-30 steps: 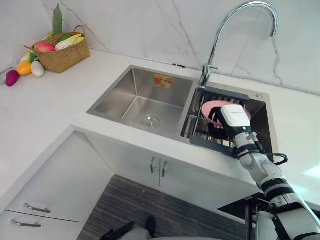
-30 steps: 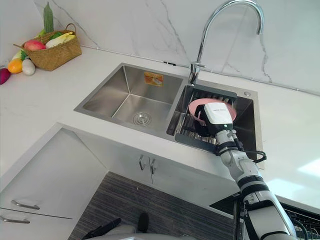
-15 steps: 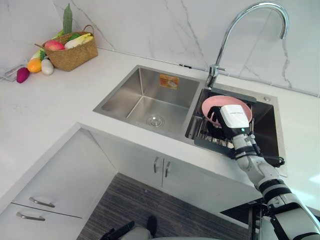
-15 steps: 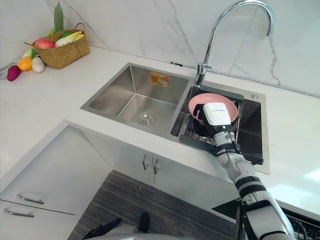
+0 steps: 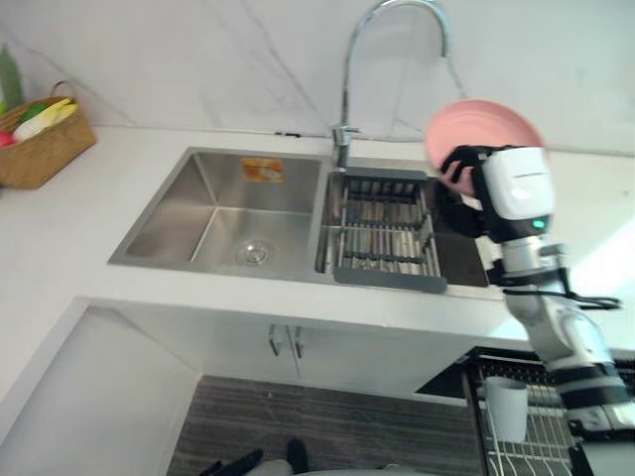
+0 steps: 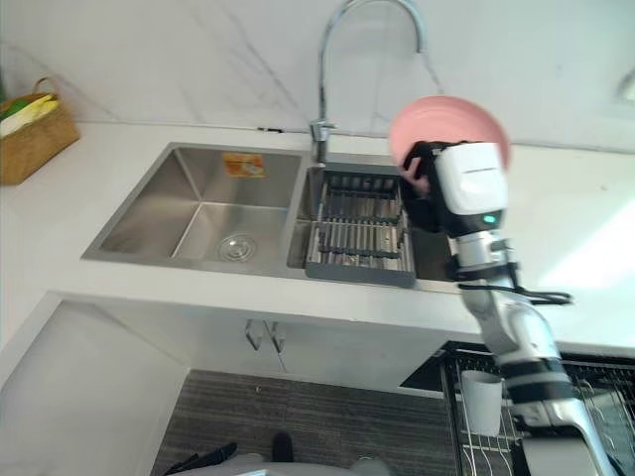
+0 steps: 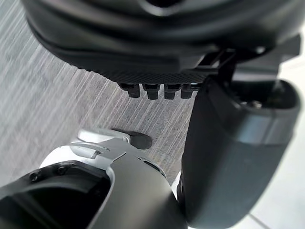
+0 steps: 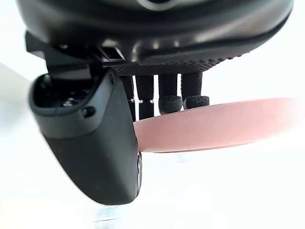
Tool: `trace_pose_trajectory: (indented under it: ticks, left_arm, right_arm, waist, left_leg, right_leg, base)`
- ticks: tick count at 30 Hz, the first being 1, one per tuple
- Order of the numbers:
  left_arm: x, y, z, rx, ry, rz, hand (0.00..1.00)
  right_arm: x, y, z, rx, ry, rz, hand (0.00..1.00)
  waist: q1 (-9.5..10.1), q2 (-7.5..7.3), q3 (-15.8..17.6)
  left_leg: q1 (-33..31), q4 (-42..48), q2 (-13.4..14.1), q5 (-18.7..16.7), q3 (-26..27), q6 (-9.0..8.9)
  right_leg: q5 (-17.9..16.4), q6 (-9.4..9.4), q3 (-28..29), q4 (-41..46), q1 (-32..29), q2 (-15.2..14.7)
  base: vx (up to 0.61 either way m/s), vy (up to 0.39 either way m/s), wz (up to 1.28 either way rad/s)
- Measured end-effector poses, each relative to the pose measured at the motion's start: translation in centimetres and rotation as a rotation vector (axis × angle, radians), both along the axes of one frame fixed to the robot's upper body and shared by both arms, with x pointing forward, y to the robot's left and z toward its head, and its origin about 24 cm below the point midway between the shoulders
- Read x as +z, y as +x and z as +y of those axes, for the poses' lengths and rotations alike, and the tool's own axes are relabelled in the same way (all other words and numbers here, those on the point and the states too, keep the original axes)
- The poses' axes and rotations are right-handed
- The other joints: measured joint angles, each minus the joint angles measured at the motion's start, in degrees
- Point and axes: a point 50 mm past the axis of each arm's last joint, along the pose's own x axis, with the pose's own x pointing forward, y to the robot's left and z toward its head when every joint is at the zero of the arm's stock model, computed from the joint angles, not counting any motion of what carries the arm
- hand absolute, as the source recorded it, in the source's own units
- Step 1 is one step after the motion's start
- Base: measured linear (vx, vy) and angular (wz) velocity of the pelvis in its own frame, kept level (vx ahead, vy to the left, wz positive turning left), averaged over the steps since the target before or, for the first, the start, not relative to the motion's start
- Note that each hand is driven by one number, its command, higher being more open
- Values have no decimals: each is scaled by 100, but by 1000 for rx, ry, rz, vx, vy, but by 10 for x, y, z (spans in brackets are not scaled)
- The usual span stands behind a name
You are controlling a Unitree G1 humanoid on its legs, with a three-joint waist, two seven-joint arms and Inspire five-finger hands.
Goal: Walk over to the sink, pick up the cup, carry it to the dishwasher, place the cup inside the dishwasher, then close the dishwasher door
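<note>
My right hand [image 5: 462, 186] is shut on a pink plate [image 5: 485, 123] and holds it upright in the air, above the right end of the sink [image 5: 219, 212] and right of the faucet [image 5: 346, 91]. In the right wrist view the fingers [image 8: 169, 90] curl over the plate's rim [image 8: 224, 125] and the thumb [image 8: 90, 143] presses its near side. A white cup [image 5: 506, 409] stands in the open dishwasher rack [image 5: 541, 446] at the lower right. My left hand [image 7: 228, 143] hangs over the floor, relaxed and holding nothing.
A dark dish rack [image 5: 382, 234] sits in the sink's right basin. The left basin has a drain [image 5: 253, 252]. A wicker basket [image 5: 42, 147] of produce stands on the white counter [image 5: 69, 223] at the far left. Cabinet doors [image 5: 283, 342] are below the sink.
The right hand has lifted the pink plate out of the dish rack, up and to the right. The camera has swung right, bringing the dishwasher rack and its white cup into view.
</note>
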Motion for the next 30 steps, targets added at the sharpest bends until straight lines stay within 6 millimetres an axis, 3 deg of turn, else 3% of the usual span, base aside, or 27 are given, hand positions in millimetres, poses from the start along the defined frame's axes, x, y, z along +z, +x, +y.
trace_pose_trajectory:
  ticks: [6,10,11,12,14,17,20,22,25,28,30]
  left_arm:
    - [0,2,-1,-79,11,28,100]
    - [-1,6,-4,-84,-7,37,100]
    - [-1,5,-4,-63,-15,45,100]
    - [-1,4,-4,-32,-20,47,100]
    - [-1,4,-3,22,-29,45,100]
    - [-1,0,3,175,-50,54,100]
    - [-1,-5,8,243,-57,74,100]
    - [0,-2,8,237,-49,59,100]
    - [0,5,5,237,-48,28,100]
    - [-1,4,4,300,-69,25,100]
    - [-1,2,3,312,-71,26,100]
  right_arm:
    - [-19,-49,-53,-240,15,19,0]
    - [-30,-66,-62,-280,46,20,0]
    - [-33,-68,-61,-278,68,23,0]
    - [-37,-69,-59,-269,95,19,0]
    - [-44,-68,-52,-240,159,4,0]
    - [-60,-71,-48,-250,281,7,0]
    - [-108,-87,-49,-381,413,107,0]
    - [-134,-94,-42,-444,491,169,0]
    - [-156,-92,-22,-435,577,240,0]
    - [-173,-91,3,-417,674,282,0]
    - [-180,-94,8,-428,700,301,0]
  waist:
    - [-355,-19,9]
    - [-452,-42,23]
    - [-443,-56,32]
    - [-398,-58,33]
    - [-272,-91,52]
    - [-272,-289,139]
    - [-301,-459,124]
    - [-207,-459,122]
    - [48,-422,105]
    - [141,-422,105]
    - [183,-420,105]
  left_leg:
    - [-41,0,-34,-91,490,50]
    - [-135,3,-54,-138,821,116]
    - [-135,27,-25,-163,996,145]
    - [-137,28,56,-196,1246,131]
    - [-138,31,199,-260,1645,112]
    - [-117,16,253,-308,1907,89]
    - [-111,29,262,-304,1740,81]
    - [-171,90,264,-296,1591,50]
    - [-286,160,327,-307,1581,5]
    - [-267,159,357,-302,1481,-40]
    - [-266,158,347,-310,1369,-54]
  right_leg:
    - [-37,52,591,389,-535,-68]
    - [-4,58,882,402,-811,-57]
    - [29,-11,751,357,-868,-110]
    - [92,-282,382,264,-896,-186]
    - [142,-638,-186,204,-978,-276]
    - [153,-773,-800,471,-1132,-529]
    - [150,-738,-930,669,-1123,-589]
    - [371,-462,-954,481,-1053,-559]
    - [564,-181,-993,128,-982,-444]
    - [608,-112,-1070,4,-840,-358]
    - [614,-102,-1076,-45,-789,-347]
  base:
    - [-21,75,-49]
    - [-36,82,-48]
    - [-4,93,-81]
    - [2,87,-98]
    - [-17,61,-121]
    - [-46,-6,-74]
    - [10,-70,15]
    - [111,-92,37]
    - [86,-58,4]
    - [103,-63,9]
    - [95,-40,2]
